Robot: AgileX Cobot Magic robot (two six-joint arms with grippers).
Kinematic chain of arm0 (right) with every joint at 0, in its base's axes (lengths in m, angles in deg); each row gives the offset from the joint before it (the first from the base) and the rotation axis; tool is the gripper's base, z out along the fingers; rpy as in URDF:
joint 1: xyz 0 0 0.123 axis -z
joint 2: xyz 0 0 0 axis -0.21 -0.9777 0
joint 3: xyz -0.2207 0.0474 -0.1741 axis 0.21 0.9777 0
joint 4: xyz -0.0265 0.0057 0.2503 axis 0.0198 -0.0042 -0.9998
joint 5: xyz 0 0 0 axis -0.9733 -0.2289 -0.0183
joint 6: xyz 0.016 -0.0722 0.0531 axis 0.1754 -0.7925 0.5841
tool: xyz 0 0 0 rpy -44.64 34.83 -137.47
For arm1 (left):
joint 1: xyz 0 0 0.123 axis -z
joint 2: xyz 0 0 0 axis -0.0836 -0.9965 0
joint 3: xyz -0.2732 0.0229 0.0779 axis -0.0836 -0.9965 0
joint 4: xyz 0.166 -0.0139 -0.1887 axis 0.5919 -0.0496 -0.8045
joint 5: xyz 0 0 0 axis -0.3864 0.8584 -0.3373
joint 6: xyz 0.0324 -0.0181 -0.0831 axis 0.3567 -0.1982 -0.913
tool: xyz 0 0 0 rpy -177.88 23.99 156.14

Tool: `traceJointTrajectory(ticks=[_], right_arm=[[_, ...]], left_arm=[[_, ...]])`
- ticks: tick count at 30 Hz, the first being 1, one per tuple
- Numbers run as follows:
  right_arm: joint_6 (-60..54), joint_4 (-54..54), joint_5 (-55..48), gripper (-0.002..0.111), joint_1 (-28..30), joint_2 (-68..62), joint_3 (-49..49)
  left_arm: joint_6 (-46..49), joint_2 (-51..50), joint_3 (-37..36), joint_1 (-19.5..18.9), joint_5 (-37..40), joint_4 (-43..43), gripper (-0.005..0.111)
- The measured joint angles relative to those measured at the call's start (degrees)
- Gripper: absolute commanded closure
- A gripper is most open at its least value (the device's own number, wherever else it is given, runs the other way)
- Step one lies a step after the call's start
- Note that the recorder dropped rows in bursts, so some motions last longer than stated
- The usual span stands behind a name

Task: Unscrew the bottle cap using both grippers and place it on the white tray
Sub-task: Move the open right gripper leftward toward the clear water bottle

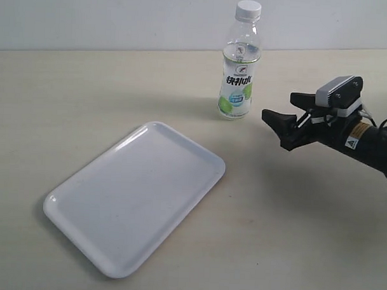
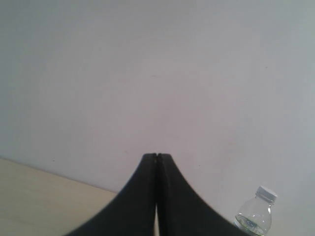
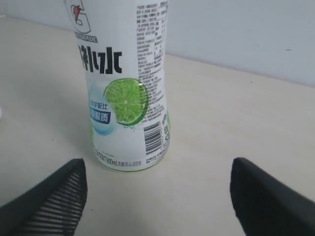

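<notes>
Bottle (image 1: 238, 76): was seen upright on the surface (image 1: 305, 212), at the far side, just beyond the white tray's (image 1: 136, 195) far corner and apart from it.
Cap (image 1: 248, 9): was seen seated on the bottle neck; was touched by neither end effector.
Tray: was laid flat nearer the camera; no cap was seen on it.
R end effector (image 1: 279, 105): jaws were spread wide, nothing held. It was kept low by the surface, pointed at the bottle's lower label, near but apart. In the R wrist view the bottle was framed betw. the jaws yet beyond the tips.
L end effector (image 2: 156, 157): jaws were pressed together, nothing pinched. It was not seen in the ext. view; its wrist cam was filled mostly by wall, w/ the bottle small and well off.
Progress: judged as the very start, approach only; no step was completed.
Left to do: bottle body to be gripped, cap to be gripped and twisted off, carried to the tray, released.
</notes>
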Motion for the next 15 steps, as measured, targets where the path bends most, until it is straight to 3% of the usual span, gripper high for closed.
traceJointTrajectory(ticks=[5, 9, 15], right_arm=[[0.5, 1.7, 0.0, 0.025, -0.9, -0.9, -2.6], [0.8, 0.9, 0.0, 0.025, -4.8, -1.1, -4.9], [1.0, -6.9, -1.4, 0.023, -10.1, -1.2, -7.7]], left_arm=[[-0.1, 0.0, 0.0, 0.0, 0.0, 0.0, 0.107], [-0.1, 0.0, 0.0, 0.0, 0.0, 0.0, 0.107], [-0.1, 0.0, 0.0, 0.0, 0.0, 0.0, 0.107]])
